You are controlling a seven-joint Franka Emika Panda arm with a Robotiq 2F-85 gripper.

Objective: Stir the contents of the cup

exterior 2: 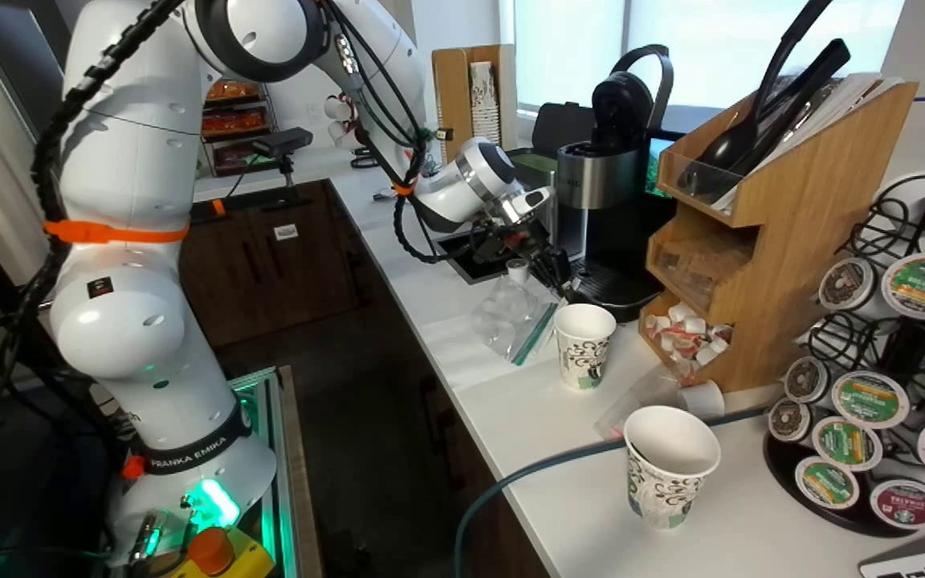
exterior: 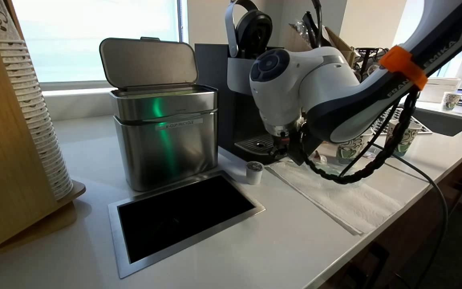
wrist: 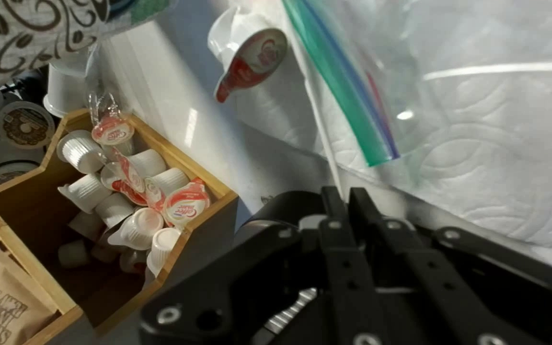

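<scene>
The cup (exterior 2: pixel 583 345) is a white paper cup with dark swirls and green print, standing upright on the counter; its contents are hidden. It shows partly behind the cable in an exterior view (exterior: pixel 350 150) and, cut off, at the top left of the wrist view (wrist: pixel 41 28). A similar paper cup (exterior 2: pixel 667 466) stands farther along the counter. My gripper (wrist: pixel 345 194) is nearly closed. The gripper is by the coffee machine in both exterior views (exterior: pixel 278 151) (exterior 2: pixel 565 285), apart from the cup.
A black coffee machine (exterior 2: pixel 603 177) stands beside the gripper. A clear zip bag (exterior 2: pixel 507 317) and a creamer pod (wrist: pixel 259 55) lie on a paper towel (exterior: pixel 347 200). A wooden organizer (exterior 2: pixel 824 241) and a pod rack (exterior 2: pixel 896 377) flank the cups. A cable (exterior 2: pixel 543 464) crosses the counter.
</scene>
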